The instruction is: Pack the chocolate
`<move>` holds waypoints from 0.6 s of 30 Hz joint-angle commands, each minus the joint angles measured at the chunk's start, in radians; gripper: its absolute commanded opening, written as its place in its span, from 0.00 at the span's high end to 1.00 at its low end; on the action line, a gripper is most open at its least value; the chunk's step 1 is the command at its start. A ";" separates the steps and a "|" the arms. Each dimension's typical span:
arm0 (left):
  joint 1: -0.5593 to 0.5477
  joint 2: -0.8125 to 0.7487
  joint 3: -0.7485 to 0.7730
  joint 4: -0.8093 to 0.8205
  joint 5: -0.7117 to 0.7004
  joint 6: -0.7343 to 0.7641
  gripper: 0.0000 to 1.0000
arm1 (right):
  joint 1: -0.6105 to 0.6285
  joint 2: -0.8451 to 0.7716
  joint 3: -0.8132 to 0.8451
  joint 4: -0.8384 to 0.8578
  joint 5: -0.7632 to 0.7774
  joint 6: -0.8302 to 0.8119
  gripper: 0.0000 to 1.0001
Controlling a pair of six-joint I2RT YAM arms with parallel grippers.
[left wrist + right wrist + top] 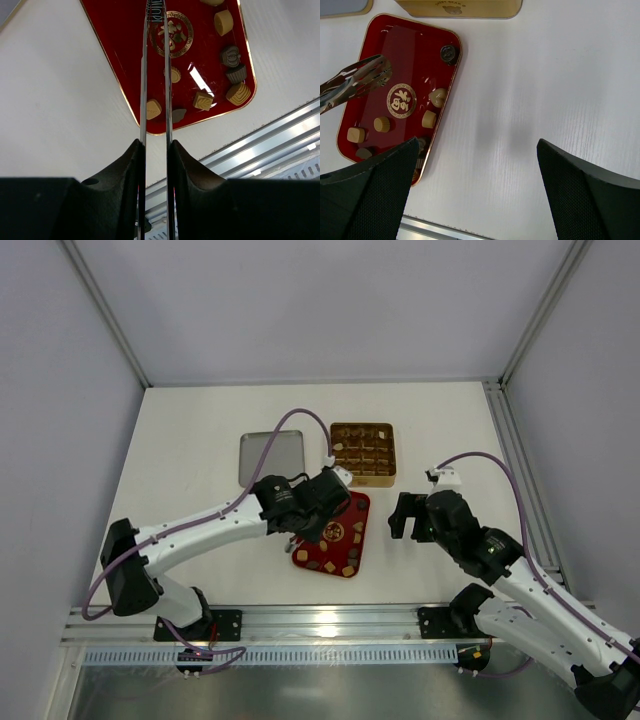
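Quick status check on the packing job: it's judged to be still at an early stage, not finished.

The left pincer [156, 145] is clamped narrow on a pair of metal tongs [357, 81], which are held out in front of it over the red tray [125, 45]. Nothing can be made out between the tong tips, so no piece seems to be carried right now, though that part is thin and hard to read. The right pincer [477, 142] is spread wide with nothing in it and is parked above bare desk [545, 75], with the tray off to its left.

Where the chocolate [203, 100] is: a good handful of pieces is left on the tray, directly below and ahead of the left pincer. Tan squares, a cream round one and a couple of dark ones are bunched mostly toward the tray's near end. A dark round one and a heart-ish cream one are seen along the tray edge closest to the right pincer.

The gold tin [362, 478] is placed just beyond the left pincer, past the far end of the tray. Most of its grid cells look empty, but they're too small for an exact count. A grey lid [272, 457] is laid flat beside the tin.

So what's left, as a guess: every loose piece has to be tonged across into a free cell, and the lid probably gets fitted after that.
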 commanded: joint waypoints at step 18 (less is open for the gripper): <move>0.174 0.193 0.362 0.067 0.047 0.166 0.72 | 0.000 -0.011 0.081 -0.013 0.053 -0.025 0.00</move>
